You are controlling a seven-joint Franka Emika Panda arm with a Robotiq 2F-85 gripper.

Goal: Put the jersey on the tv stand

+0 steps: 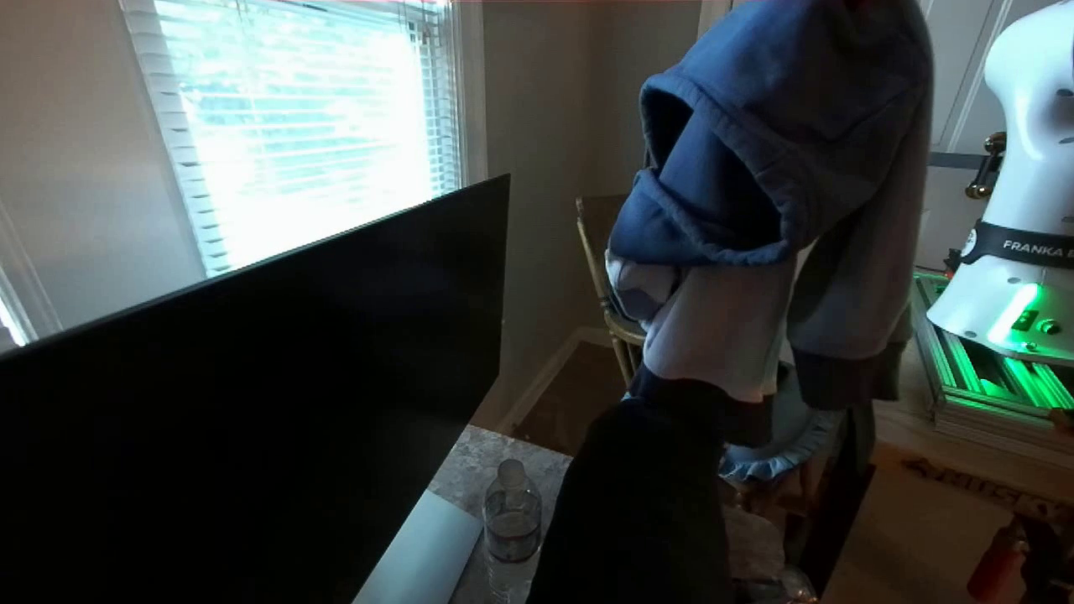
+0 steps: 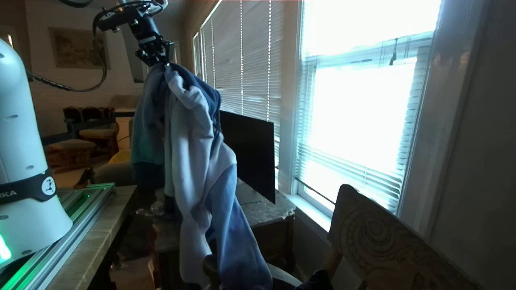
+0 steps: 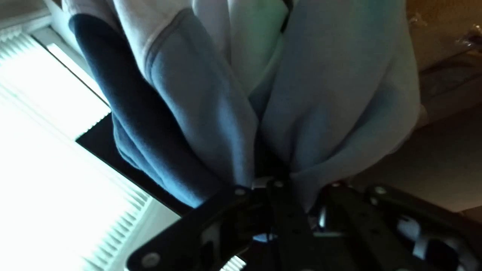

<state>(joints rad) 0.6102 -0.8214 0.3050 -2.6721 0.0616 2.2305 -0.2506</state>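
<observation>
Status: pick-up judged complete; placement not yet done. The blue and pale hooded jersey [image 2: 189,121] hangs from the Robotiq gripper [image 2: 160,62], sleeves trailing downward. In an exterior view, the mottled grey TV stand [image 1: 471,474] shows to the left of the jersey, and no part of the garment is seen resting on it. A flat-screen television [image 1: 252,436], a clear plastic bottle [image 1: 512,528] and a flat silver plate [image 1: 424,549] take up space on its top.

Remaining steps, as judged: carry the jersey across to the TV stand, lower it until the hanging cloth lies on the top, release, and raise the gripper away. Keep trailing sleeves away from the bottle; they could tip it during the carry.

Hand: the gripper is clamped on a gathered fold at the upper part of the jersey. The jaws stand close together, with bunched fabric between them and folds spreading to both sides in the wrist view. The fingertips are buried in cloth, so the exact gap cannot be read.
</observation>
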